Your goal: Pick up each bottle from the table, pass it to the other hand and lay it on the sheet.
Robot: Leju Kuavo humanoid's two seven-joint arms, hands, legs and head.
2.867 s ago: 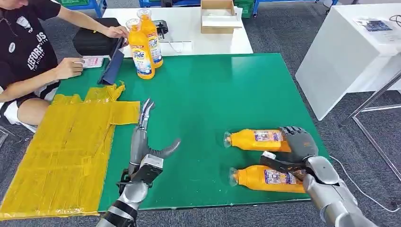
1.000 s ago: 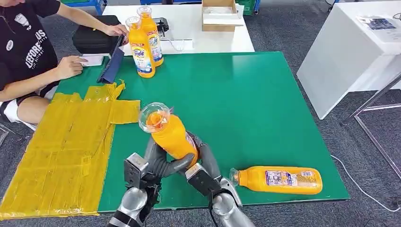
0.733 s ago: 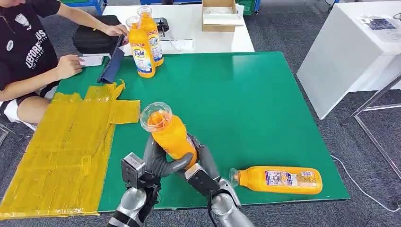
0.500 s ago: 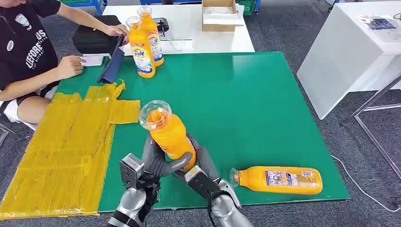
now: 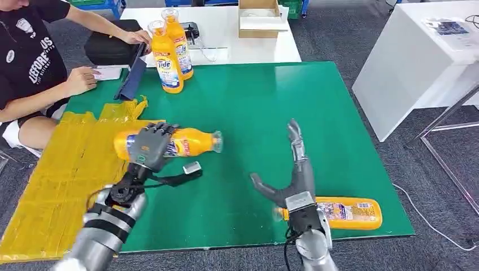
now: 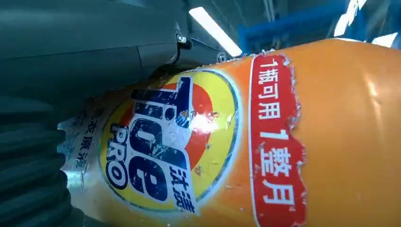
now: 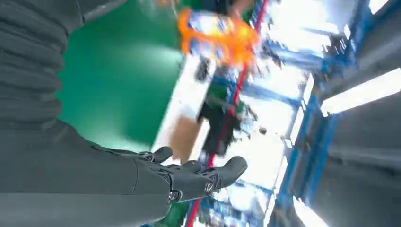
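Handover done: the bottle has gone from right hand to left

The left hand (image 5: 149, 145) grips the orange bottle (image 5: 189, 142) on its side above the yellow sheet's (image 5: 68, 175) edge; half a second ago both hands held it upright. The right hand (image 5: 289, 179) has let go, fingers spread and holding nothing, so laying down likely comes next. Count: 4 bottles, namely 1 held, 1 lying bottle (image 5: 344, 212) near the right hand, 2 standing bottles (image 5: 170, 52) at the green table's (image 5: 265, 96) far edge.

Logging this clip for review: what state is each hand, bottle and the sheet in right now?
left hand: grips a bottle
held bottle: horizontal, base end over the sheet
right hand: fingers spread, holds nothing
lying bottle: flat on the table
two standing bottles: upright
yellow sheet: spread flat
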